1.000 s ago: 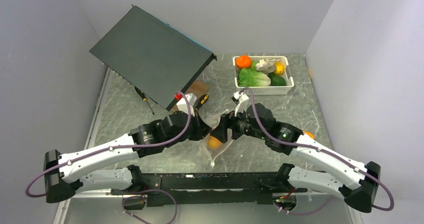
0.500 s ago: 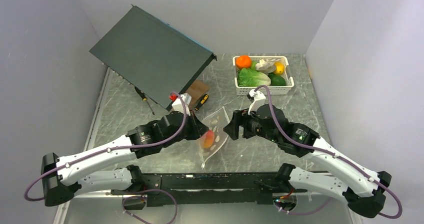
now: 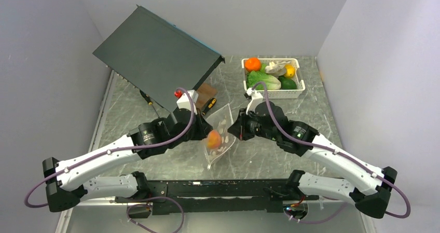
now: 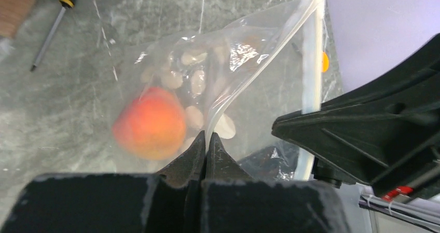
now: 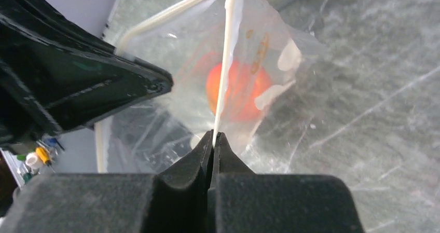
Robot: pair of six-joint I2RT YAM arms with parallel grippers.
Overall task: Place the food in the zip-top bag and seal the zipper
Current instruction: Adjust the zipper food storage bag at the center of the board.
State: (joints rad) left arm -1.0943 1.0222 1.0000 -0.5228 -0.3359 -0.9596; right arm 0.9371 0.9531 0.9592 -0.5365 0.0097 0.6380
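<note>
At the far left of the table (image 3: 129,113) a flat dark panel (image 3: 155,56) leans, with a thin screwdriver (image 3: 149,101) just beside it. Next comes the left tool (image 4: 205,142), its fingers pressed together on a fold of the zip-top bag (image 3: 224,120), a limp, glossy clear film with white dots, held up off the table between the two arms. Inside sits a round, matte pink-orange peach (image 3: 213,139). The right tool (image 5: 214,137) is clamped on the zipper (image 5: 226,51), a narrow, stiff whitish strip at the bag's mouth. Whether the mouth gapes wide enough for another piece is hard to tell from above. Loading seems to be the step in hand: the white slotted basket (image 3: 298,90) at the far right holds more food, a smooth orange (image 3: 252,64) and a crinkled green lettuce (image 3: 263,80) among them. The next move probably calls for one tool to let go and fetch a piece while the other keeps the bag open.
</note>
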